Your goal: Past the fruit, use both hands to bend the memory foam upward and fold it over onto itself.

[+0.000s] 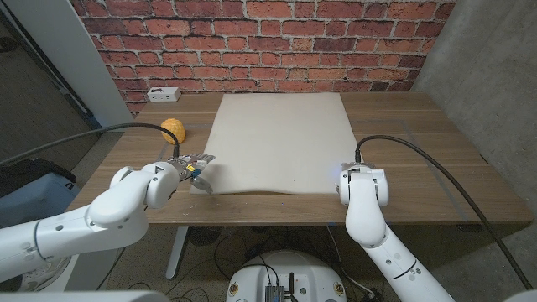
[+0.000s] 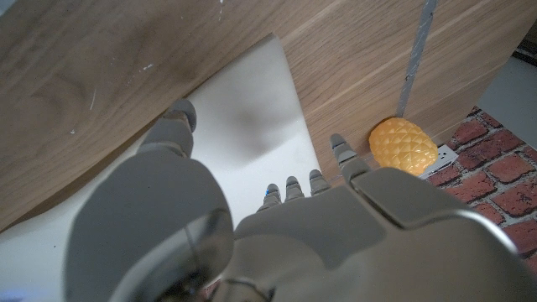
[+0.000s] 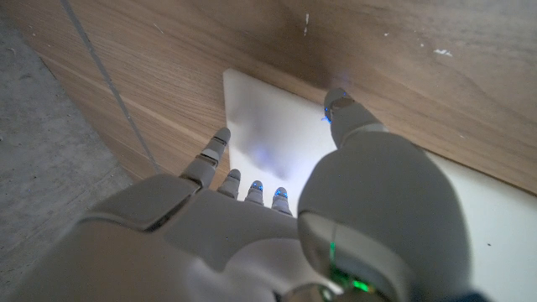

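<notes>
Hovering over the near corners of 1 memory foam sheet [image 1: 281,143], 2 hands show fingers spread, gripping nothing: the left hand [image 1: 190,168] at the near left corner, the right hand [image 1: 346,173] at the near right. The foam lies flat mid-tabletop [image 1: 419,168]. 1 yellow fruit [image 1: 173,130] sits beyond the left hand; the left wrist view reveals its bumpy skin. 1 white power strip [image 1: 163,93] lies farthest.

Even, soft indoor light; wrist views blur up close, perhaps from nearness, with faint shadows.

Wooden table [image 1: 403,126] carries foam sheet [image 1: 281,143], fruit [image 1: 173,130], power strip [image 1: 162,93].
</notes>
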